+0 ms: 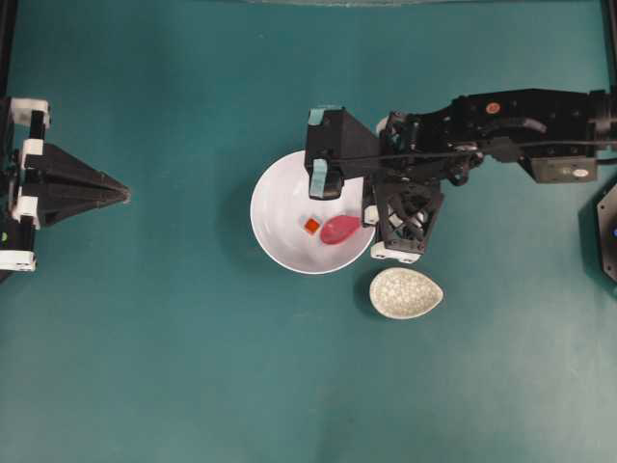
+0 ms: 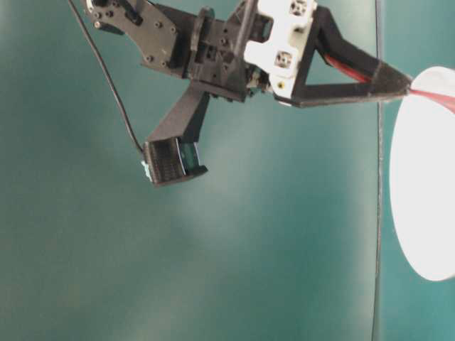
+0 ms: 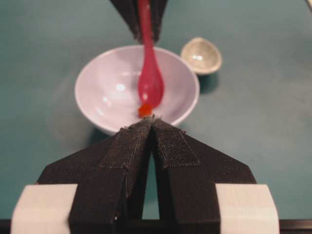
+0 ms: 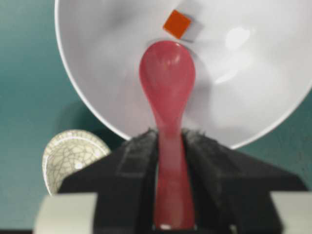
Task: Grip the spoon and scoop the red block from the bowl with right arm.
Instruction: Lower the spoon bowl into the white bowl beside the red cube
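A speckled off-white oval dish (image 1: 406, 292) sits on the teal table (image 1: 174, 367).

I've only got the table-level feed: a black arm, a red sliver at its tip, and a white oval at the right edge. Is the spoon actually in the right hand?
Observer: Yes. The right hand is shut on the handle of the pink spoon, with the scoop pointing into the bowl.
Operator: Block scooped yet?
Observer: No. The red block sits on the bowl floor just past the scoop's tip.
Operator: Anything else nearby?
Observer: A speckled oval spoon rest lies on the table beside the bowl, apart from it.
Operator: Left hand?
Observer: The left hand is shut, off at the left edge of the overhead view, and holds nothing.
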Available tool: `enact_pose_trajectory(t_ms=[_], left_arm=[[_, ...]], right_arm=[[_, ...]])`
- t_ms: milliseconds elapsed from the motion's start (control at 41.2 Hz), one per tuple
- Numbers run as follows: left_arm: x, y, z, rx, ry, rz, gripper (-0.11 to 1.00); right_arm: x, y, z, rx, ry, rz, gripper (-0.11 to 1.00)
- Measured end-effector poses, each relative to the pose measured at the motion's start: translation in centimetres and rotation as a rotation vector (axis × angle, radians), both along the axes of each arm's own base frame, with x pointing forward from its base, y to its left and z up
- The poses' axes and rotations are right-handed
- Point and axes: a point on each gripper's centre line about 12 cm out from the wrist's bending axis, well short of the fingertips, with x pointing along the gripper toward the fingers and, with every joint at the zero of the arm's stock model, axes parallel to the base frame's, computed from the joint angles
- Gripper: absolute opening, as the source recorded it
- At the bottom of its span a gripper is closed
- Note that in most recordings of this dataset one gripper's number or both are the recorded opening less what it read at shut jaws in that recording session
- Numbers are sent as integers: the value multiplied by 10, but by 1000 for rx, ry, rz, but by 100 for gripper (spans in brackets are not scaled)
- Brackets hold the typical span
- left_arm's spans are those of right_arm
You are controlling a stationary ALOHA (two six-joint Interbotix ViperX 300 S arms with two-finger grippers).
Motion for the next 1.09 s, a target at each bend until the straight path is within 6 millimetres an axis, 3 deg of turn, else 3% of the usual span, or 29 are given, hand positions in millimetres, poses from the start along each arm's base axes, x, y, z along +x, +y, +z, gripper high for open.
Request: enact_pose_trajectory(t_ms=[412, 1091], left_arm=[[0, 0, 0, 0, 0, -2, 4], [0, 0, 0, 1, 0, -2, 4]], right_arm=[[18, -7, -6, -49, -41, 8, 25], [34, -11, 9, -82, -128, -1, 25]])
